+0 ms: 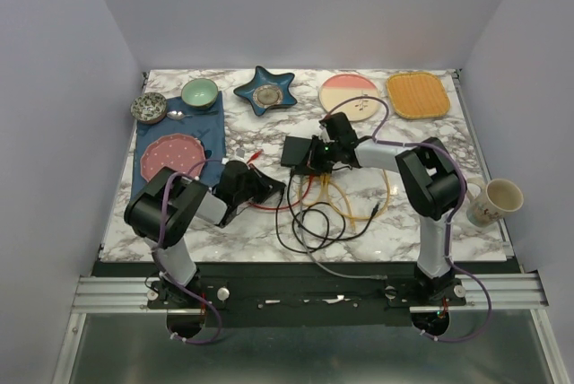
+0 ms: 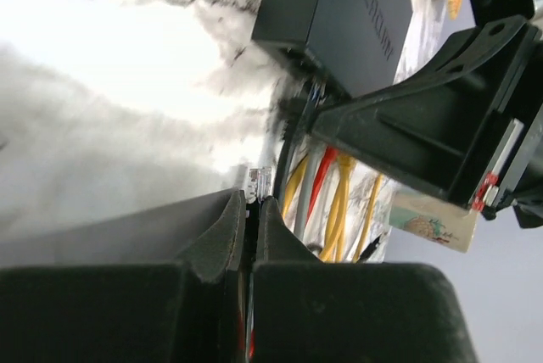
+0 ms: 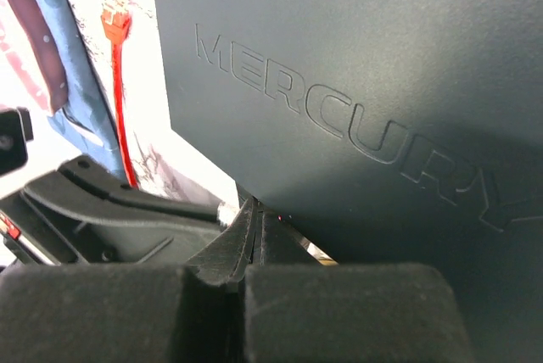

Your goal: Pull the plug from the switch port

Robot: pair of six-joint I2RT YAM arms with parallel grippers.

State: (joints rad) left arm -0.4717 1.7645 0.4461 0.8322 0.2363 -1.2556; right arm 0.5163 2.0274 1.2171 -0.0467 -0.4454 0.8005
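The left gripper (image 2: 252, 202), fingers closed, is pinching a clear plug (image 2: 260, 181) just short of the switch (image 1: 297, 152). Beyond, the right gripper (image 3: 251, 215) is jaws-together at the switch's port-side edge, mid-table.

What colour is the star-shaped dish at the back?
Dark blue, with a brownish round centre; the star-shaped dish shows best in the top external view.

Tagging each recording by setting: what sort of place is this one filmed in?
Probably a lab test cell, not a home: a marble-patterned table boxed in by plain white walls, two arms bolted to a metal rail, and staged props such as the switch and dishes.
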